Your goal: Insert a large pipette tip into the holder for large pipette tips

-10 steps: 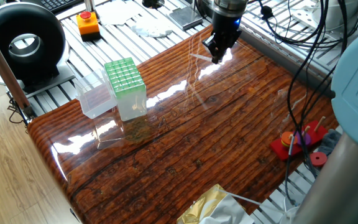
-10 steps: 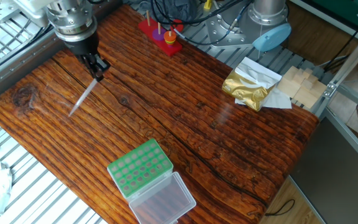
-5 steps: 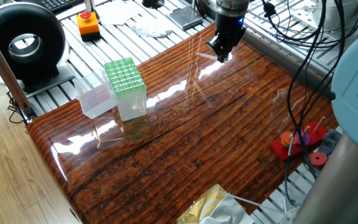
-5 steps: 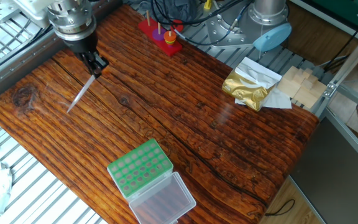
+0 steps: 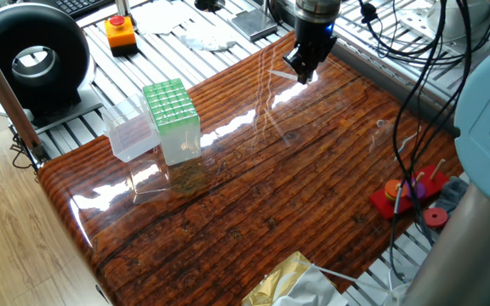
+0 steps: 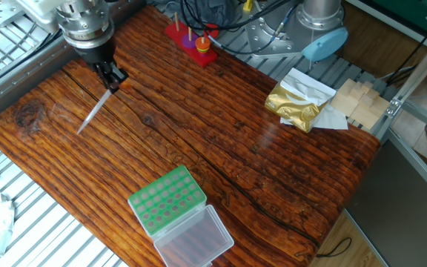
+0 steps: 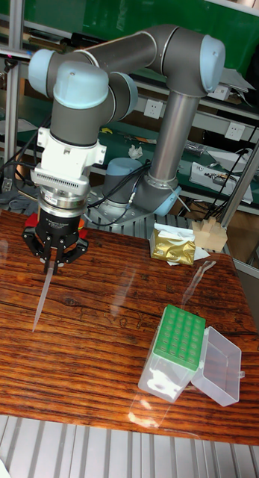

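Observation:
My gripper (image 6: 113, 80) is shut on the thick end of the large pipette tip (image 6: 93, 113), a slender whitish tube that slants down from the fingers toward the wooden table. The tall fixed view shows the large pipette tip (image 7: 42, 299) hanging below the gripper (image 7: 51, 265) at the table's left. In one fixed view the gripper (image 5: 303, 75) stands at the far edge, the large pipette tip (image 5: 281, 77) jutting left. The holder for large pipette tips (image 6: 167, 199), green grid top, stands well away, its clear lid (image 6: 195, 237) open beside it. The holder (image 5: 170, 104) is upright.
A red peg toy (image 6: 191, 37) stands by the arm's base. A gold foil bag (image 6: 295, 104) and wooden blocks (image 6: 358, 100) lie at the table's edge. An orange button box (image 5: 120, 32) and a black round device (image 5: 32, 55) sit off the table.
The gripper has shifted slightly sideways, carrying the pipette tip with it. The holder has not moved.

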You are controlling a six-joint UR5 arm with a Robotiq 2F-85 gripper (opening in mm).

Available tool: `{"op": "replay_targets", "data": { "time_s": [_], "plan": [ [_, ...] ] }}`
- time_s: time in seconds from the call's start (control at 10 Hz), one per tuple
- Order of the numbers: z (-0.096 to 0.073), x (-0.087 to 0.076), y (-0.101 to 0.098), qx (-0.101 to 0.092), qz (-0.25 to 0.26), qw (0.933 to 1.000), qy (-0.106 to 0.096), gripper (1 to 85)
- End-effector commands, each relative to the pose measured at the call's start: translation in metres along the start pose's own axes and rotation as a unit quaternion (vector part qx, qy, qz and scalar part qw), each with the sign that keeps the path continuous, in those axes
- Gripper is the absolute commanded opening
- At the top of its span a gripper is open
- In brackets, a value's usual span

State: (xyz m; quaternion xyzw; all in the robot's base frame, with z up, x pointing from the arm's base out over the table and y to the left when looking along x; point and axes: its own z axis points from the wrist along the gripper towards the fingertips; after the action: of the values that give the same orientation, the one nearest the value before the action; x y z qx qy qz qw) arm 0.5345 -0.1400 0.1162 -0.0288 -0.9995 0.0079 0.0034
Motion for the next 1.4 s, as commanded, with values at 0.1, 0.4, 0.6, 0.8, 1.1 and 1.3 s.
{"op": "replay_targets", "data": {
  "time_s": [0.1,0.4,0.6,0.8,1.1,1.3],
  "plan": [
    [-0.001,0.002,0.006,-0.013,-0.002,0.9999,0.005,1.0],
    [-0.043,0.007,-0.001,-0.022,-0.008,0.9993,0.027,1.0],
    [-0.064,0.016,-0.003,-0.033,-0.005,0.9988,0.036,1.0],
    [-0.099,0.031,0.010,-0.055,0.005,0.9976,0.043,1.0],
    [-0.132,0.046,0.035,-0.075,0.020,0.9962,0.040,1.0],
    [-0.142,0.048,0.039,-0.078,0.016,0.9964,0.026,1.0]
  ]
}}
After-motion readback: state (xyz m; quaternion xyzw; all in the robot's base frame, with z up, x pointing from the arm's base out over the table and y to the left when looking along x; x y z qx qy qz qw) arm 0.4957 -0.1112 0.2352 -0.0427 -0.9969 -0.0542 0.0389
